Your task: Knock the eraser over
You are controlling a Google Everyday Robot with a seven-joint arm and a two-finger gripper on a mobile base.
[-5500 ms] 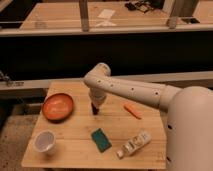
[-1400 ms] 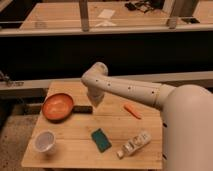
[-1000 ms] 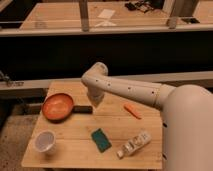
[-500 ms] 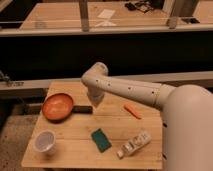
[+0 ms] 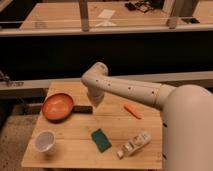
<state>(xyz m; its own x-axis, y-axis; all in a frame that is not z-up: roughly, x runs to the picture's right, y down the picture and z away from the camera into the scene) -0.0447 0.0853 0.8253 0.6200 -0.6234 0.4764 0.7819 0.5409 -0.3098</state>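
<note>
The eraser [image 5: 83, 108], a small black slim block, lies flat on the wooden table [image 5: 75, 145], its left end touching the rim of the orange bowl [image 5: 57, 106]. My gripper [image 5: 95, 103] hangs from the white arm [image 5: 130, 90] just right of the eraser and slightly above the table, apart from it.
A white cup [image 5: 45, 141] stands at the front left. A flat green sponge [image 5: 101, 139] lies front centre, a clear bottle [image 5: 134, 145] on its side to its right, and a thin orange stick [image 5: 132, 110] right of the gripper. A dark ledge runs behind the table.
Since the oldest frame the eraser, then a dark block under the gripper, has come to lie flat beside the bowl. Over the last second nothing has visibly moved.
</note>
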